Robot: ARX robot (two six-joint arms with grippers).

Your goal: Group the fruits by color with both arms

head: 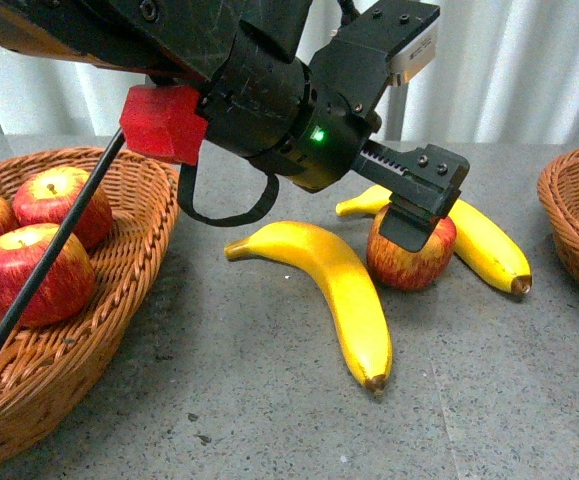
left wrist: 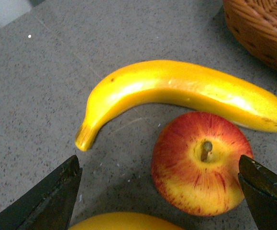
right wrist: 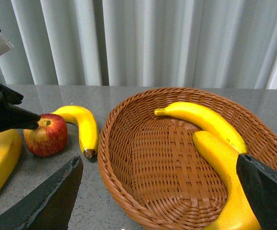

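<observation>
Fruits are partly sorted, I judge a little more than half. In the front view, the woven wicker basket at nine o'clock (head: 139, 250) holds three glossy red apples with yellow streaks (head: 34, 275). The matching wicker basket at three o'clock (right wrist: 128, 143) holds two long yellow bananas (right wrist: 205, 120).

On the grey speckled table (head: 269, 400) three fruits wait. One curved yellow banana (head: 334, 285) lies at eight o'clock of the loose red-yellow apple (head: 409, 262), and a second yellow banana (head: 489, 245) lies at its three o'clock.

The left gripper (left wrist: 158, 165) hangs over this apple with jaws wide apart, gripping nothing. The right gripper (right wrist: 157, 160) is beside the banana basket, also wide open and empty.
</observation>
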